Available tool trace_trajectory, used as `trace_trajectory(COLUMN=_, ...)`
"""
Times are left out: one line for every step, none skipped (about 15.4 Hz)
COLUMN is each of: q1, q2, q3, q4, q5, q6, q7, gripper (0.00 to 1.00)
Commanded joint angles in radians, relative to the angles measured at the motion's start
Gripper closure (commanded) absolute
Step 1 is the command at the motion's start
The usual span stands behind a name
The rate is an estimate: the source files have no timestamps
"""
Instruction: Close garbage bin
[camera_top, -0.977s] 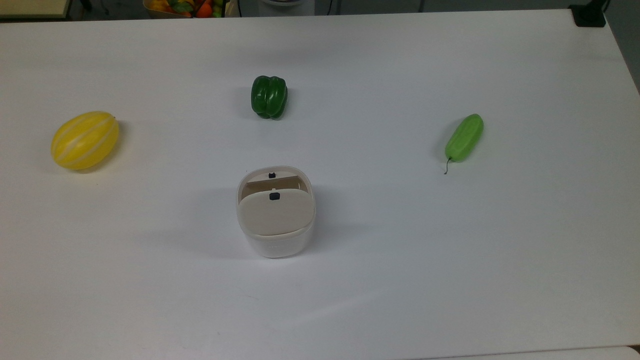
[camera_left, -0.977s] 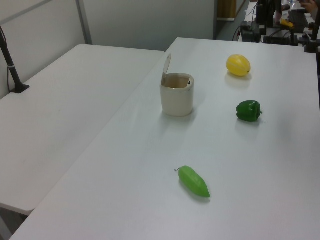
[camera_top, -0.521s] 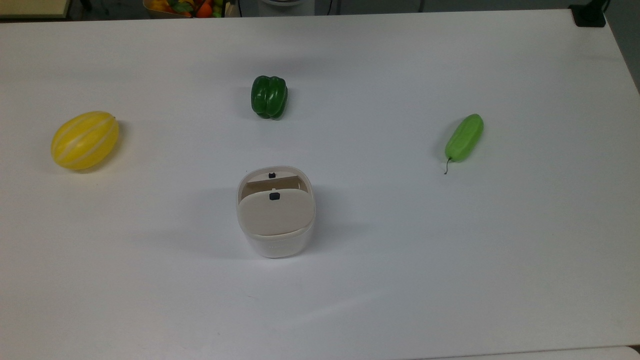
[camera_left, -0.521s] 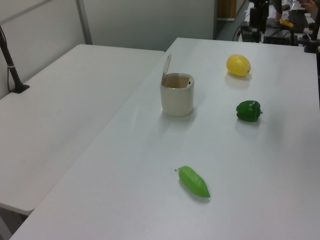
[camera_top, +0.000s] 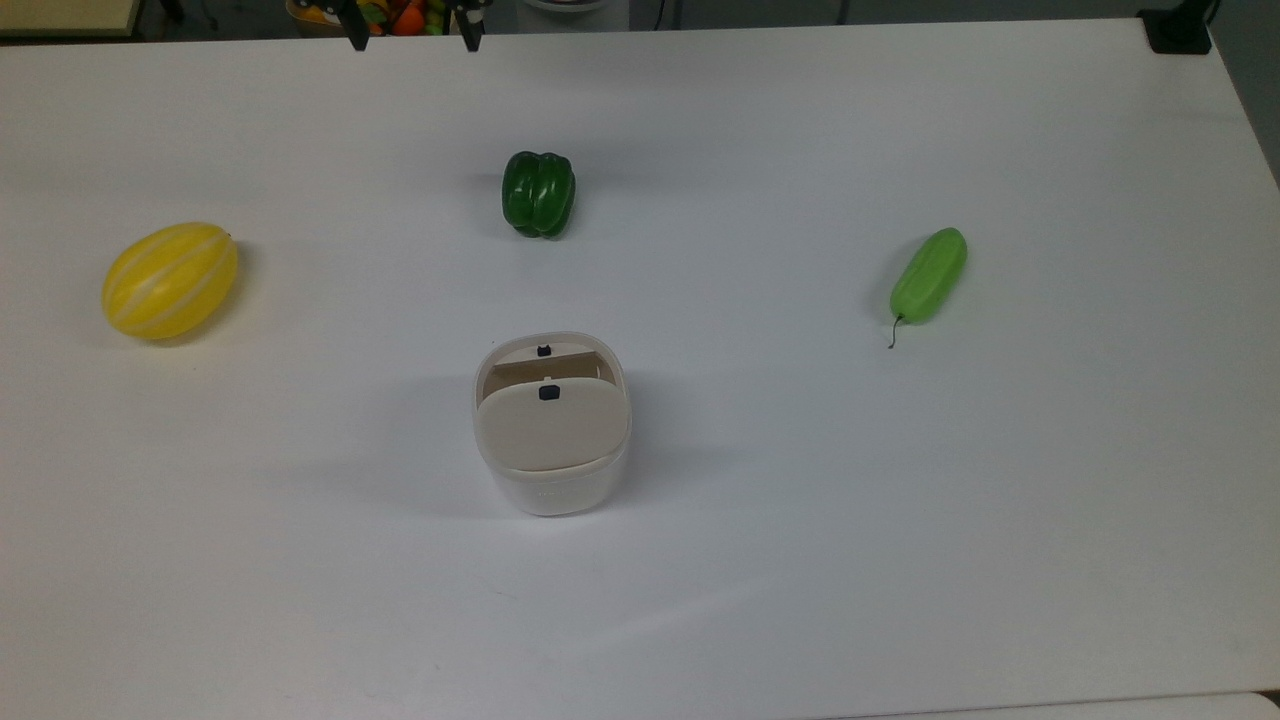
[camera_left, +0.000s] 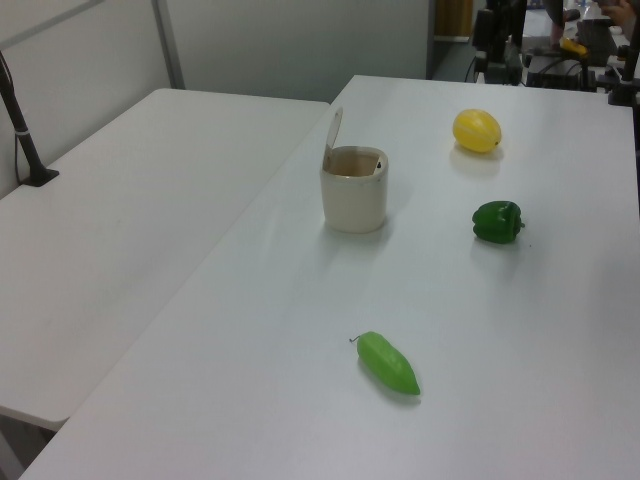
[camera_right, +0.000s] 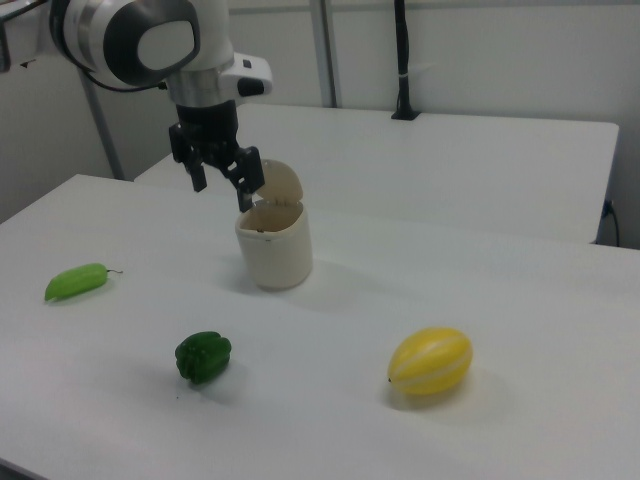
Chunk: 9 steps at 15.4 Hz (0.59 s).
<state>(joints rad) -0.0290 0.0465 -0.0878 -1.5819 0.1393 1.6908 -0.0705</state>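
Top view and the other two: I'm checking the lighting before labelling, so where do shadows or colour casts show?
Top view: a soft, diffuse shadow spreads on the table around the garbage bin, with a bluish cast. Left view: faint shadows under the yellow melon and green pepper. Right view: the open gripper reads dark against the white table top, and the table looks warmer.

I see the garbage bin (camera_top: 551, 470) as smooth white plastic with a soft sheen; its lid (camera_top: 548, 425) looks like matt beige plastic; the surface (camera_top: 900, 520) is smooth, white and slightly reflecting; the yellow melon (camera_right: 430, 361) and green pepper (camera_top: 539, 193) look like glossy plastic; the light green gourd (camera_top: 929, 274) seems waxy; the gripper (camera_right: 222, 176) appears matt black, the arm shell (camera_right: 140, 35) glossy white.
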Motion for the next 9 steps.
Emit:
trace_trajectory(q1=0.012, q2=0.003, q3=0.022, q4=0.032, q5=0.019, q6=0.095, q7=-0.003, gripper=0.48)
trace_trajectory(q1=0.033, q2=0.022, q3=0.022, q4=0.046, q5=0.020, q6=0.121, q7=-0.003, gripper=0.66)
trace_trajectory(q1=0.053, q2=0.045, q3=0.020, q4=0.054, q5=0.014, q6=0.162, q7=-0.003, gripper=0.81)
trace_trajectory(q1=0.076, q2=0.084, q3=0.020, q4=0.071, q5=0.011, q6=0.237, q7=-0.005, gripper=1.00)
trace_trajectory(q1=0.086, q2=0.110, q3=0.020, q4=0.085, q5=0.008, q6=0.283, q7=-0.005, gripper=1.00)
trace_trajectory(q1=0.093, q2=0.131, q3=0.020, q4=0.092, q5=0.005, q6=0.321, q7=-0.006, gripper=1.00)
trace_trajectory(q1=0.098, q2=0.148, q3=0.020, q4=0.094, q5=0.009, q6=0.364, q7=-0.003, gripper=1.00)
trace_trajectory(q1=0.098, q2=0.159, q3=0.022, q4=0.097, q5=0.017, q6=0.415, q7=-0.002, gripper=1.00)
trace_trajectory(q1=0.100, q2=0.173, q3=0.022, q4=0.099, q5=0.017, q6=0.464, q7=0.000, gripper=1.00)
